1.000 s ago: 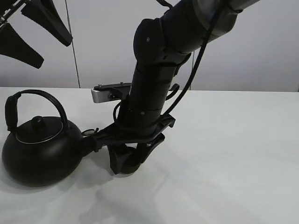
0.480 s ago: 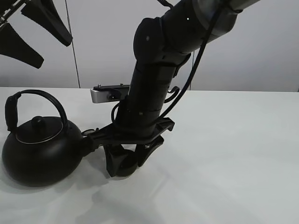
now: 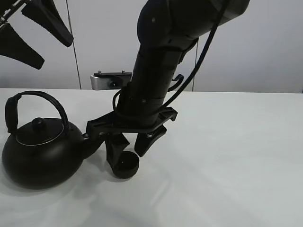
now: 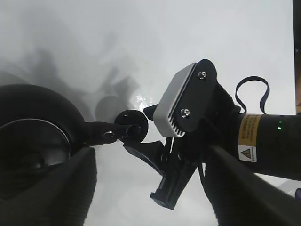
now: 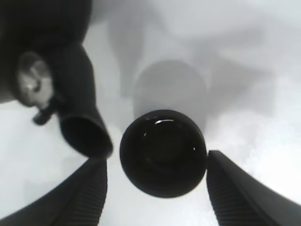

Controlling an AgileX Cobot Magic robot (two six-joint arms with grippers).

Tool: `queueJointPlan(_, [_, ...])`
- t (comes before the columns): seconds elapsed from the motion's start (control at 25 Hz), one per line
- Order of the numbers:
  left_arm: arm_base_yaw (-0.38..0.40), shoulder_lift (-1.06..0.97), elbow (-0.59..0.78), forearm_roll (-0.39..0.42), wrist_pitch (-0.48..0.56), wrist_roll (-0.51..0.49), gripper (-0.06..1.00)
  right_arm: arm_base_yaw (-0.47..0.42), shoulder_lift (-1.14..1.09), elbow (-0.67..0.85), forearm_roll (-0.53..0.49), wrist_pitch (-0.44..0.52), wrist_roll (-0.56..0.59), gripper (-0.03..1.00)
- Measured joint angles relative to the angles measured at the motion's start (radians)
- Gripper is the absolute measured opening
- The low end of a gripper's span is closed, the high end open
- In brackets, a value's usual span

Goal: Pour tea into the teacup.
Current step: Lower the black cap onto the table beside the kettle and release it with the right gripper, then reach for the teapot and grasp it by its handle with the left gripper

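1. The teacup (image 3: 126,165) stands upright on the bench (image 3: 227,165), just beside the spout (image 3: 93,144) of the kettle (image 3: 40,156), with a narrow gap between them.
2. The right tool (image 3: 127,158) hangs over the cup, fingers spread, one on each side of the rim. It pinches nothing. The wrist view shows bare bench between the cup and the spout-side finger, while the other finger sits just beside the rim.
3. The left tool (image 3: 57,54) is high above the kettle, spread and empty, well apart from the arched handle (image 3: 40,96).
4. The cup looks well placed for the pour, so the step in hand is probably to leave it undisturbed. The right tool should lift straight up with no sideways drift, because a brushing finger would likely shift so light a cup.
5. The right arm leans over both cup and spout and would block the kettle's tilt until it clears.
6. Because the spout is so near, the kettle probably needs lifting before tipping, or it may knock the cup.
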Motion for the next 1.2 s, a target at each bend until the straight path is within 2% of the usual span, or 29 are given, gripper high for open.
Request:
queueJointPlan(0.48, [0.0, 0.0, 0.0, 0.0, 0.0, 0.0, 0.48, -0.001, -0.094, 0.0, -0.006, 0.053, 0.0, 0.42])
queueJointPlan(0.68, [0.0, 0.0, 0.0, 0.0, 0.0, 0.0, 0.48, -0.029, -0.146, 0.0, -0.008, 0.094, 0.005, 0.42])
queueJointPlan(0.96, [0.0, 0.0, 0.0, 0.0, -0.002, 0.0, 0.48, -0.156, -0.219, 0.0, -0.085, 0.146, 0.053, 0.42])
queueJointPlan(1.2, [0.0, 0.0, 0.0, 0.0, -0.003, 0.0, 0.48, -0.349, -0.338, 0.0, -0.226, 0.204, 0.056, 0.42])
